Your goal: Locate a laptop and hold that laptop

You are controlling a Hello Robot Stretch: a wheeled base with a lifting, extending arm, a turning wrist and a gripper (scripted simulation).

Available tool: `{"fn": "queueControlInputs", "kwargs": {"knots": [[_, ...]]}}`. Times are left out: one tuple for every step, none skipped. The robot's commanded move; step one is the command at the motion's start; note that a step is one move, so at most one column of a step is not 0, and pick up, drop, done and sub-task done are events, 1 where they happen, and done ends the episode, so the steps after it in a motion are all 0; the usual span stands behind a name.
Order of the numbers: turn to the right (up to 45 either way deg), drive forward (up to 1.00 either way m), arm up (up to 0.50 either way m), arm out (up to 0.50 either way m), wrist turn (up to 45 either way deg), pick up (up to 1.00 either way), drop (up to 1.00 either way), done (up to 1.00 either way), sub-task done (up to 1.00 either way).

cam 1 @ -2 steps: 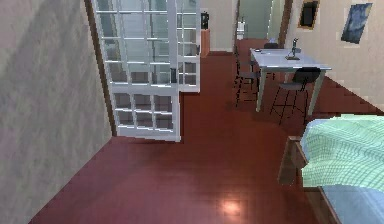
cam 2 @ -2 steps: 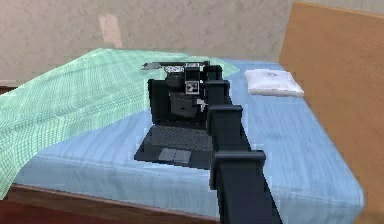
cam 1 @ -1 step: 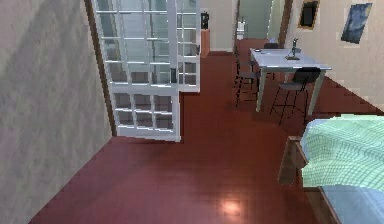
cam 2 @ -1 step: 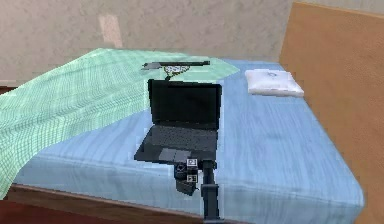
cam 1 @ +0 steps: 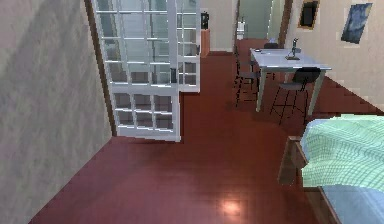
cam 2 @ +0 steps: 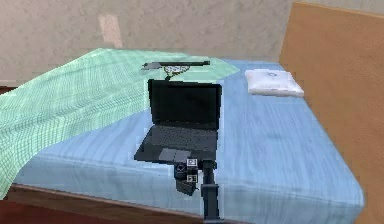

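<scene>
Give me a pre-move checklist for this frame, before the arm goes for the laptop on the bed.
1. Laptop found: ok. The laptop stands with its lid up on the bed.
2. Gripper near it: ok. The gripper is seen at the laptop's near edge.
3. Gripper touching the laptop: cannot tell.
4. Gripper holding anything: cannot tell, since the laptop lies on the bed right at its far end.
5. Laptop lifted clear of the bed: not ok, it rests on the blue sheet.
6. Space around the laptop: ok. The pillow and a dark object lie apart from it.
</scene>
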Motion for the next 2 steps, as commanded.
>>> {"fn": "queueControlInputs", "kwargs": {"knots": [[0.0, 0.00, 0.10, 0.00, 0.0, 0.00, 0.00, 0.00, 0.00], [0.0, 0.00, 0.00, 0.00, 0.0, 0.00, 0.00, 1.00, 0.00]]}}
